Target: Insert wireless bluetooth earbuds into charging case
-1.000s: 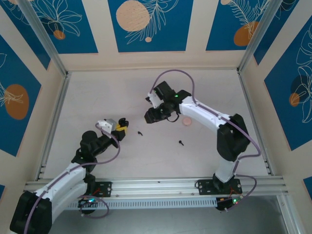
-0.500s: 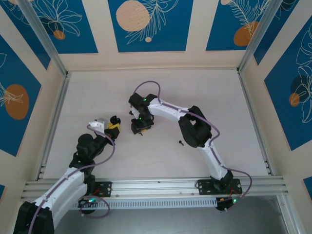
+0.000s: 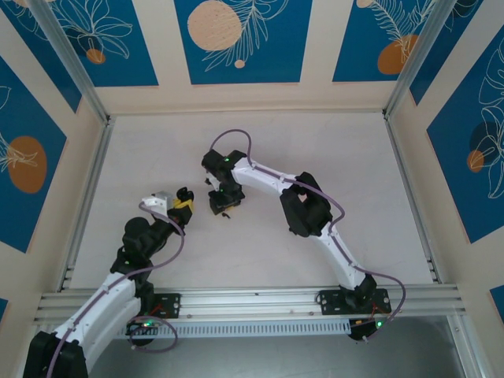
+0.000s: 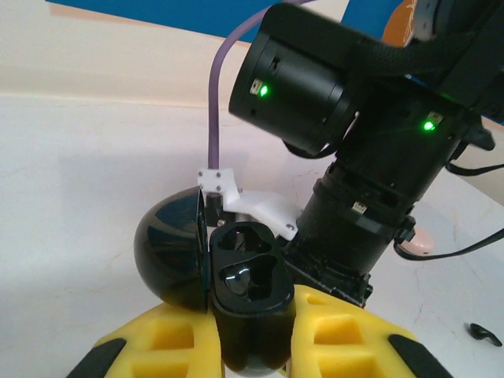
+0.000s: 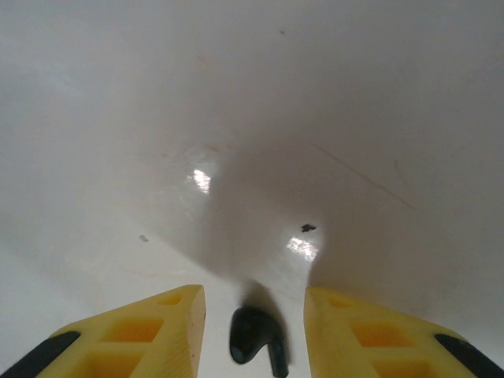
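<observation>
Top cam sits above and behind the arm bases, looking down on the whole table [image 3: 378, 197]. Left wrist cam is tucked right behind its fingers [image 4: 169, 346], aimed nearly level at the black case [image 4: 244, 291] between them, with the right arm [image 4: 370, 181] just beyond. The top cam catches both of those too. Right wrist cam points straight down, super close, with an earbud [image 5: 253, 332] between its fingers [image 5: 142, 335].

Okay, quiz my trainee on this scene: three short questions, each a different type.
1. True or false: the left claw holds the charging case with its lid shut.
2. What lies between the right claw's fingers? A) a coin B) an earbud C) nothing
3. Fill in: the right claw's fingers are ___ the earbud (touching / clear of).
Key: 1 false, the lid stands open. 2 B. 3 clear of.
</observation>
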`<state>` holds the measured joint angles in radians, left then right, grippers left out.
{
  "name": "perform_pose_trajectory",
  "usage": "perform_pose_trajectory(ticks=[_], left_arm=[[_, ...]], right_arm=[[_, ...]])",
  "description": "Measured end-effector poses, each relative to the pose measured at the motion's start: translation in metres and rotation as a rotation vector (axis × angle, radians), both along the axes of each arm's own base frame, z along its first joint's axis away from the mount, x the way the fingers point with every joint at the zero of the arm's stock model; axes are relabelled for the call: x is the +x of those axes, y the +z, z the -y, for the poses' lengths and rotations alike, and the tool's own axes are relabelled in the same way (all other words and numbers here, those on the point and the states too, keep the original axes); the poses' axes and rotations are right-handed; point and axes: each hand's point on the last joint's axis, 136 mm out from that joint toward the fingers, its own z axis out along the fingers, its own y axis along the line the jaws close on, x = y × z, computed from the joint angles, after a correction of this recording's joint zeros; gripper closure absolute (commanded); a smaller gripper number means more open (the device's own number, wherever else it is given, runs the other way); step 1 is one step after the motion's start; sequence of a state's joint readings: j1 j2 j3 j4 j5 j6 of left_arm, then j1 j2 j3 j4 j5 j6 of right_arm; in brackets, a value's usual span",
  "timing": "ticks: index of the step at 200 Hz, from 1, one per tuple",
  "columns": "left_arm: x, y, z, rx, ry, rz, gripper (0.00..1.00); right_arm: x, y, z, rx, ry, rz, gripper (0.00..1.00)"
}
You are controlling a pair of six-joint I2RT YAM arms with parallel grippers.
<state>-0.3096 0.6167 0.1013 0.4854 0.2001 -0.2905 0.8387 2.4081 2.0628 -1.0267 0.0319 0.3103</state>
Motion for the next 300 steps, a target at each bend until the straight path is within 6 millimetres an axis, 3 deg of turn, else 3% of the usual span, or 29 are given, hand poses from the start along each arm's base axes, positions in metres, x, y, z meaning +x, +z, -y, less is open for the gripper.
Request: perform_pose_trajectory(ticks=[80, 183, 260, 300], left_arm=[[0.0, 0.0, 0.0, 0.0, 0.0, 0.0, 0.86], [-0.002, -0.001, 0.004, 0.004, -0.025, -0.003, 0.86], [-0.007, -0.02, 0.016, 0.042, -0.107, -0.061, 0.88], [-0.011, -0.033, 0.03, 0.044, -0.201, -0.105, 0.89]], right_arm=[[-0.006, -0.002, 0.004, -0.063, 0.033, 0.031, 0.63], [-0.006, -0.004, 0.011, -0.101, 0.005, 0.059, 0.78], [-0.028, -0.003, 0.058, -0.156, -0.123, 0.009, 0.8], [-0.033, 0.012, 0.08, -0.1, -0.221, 0.051, 0.8]])
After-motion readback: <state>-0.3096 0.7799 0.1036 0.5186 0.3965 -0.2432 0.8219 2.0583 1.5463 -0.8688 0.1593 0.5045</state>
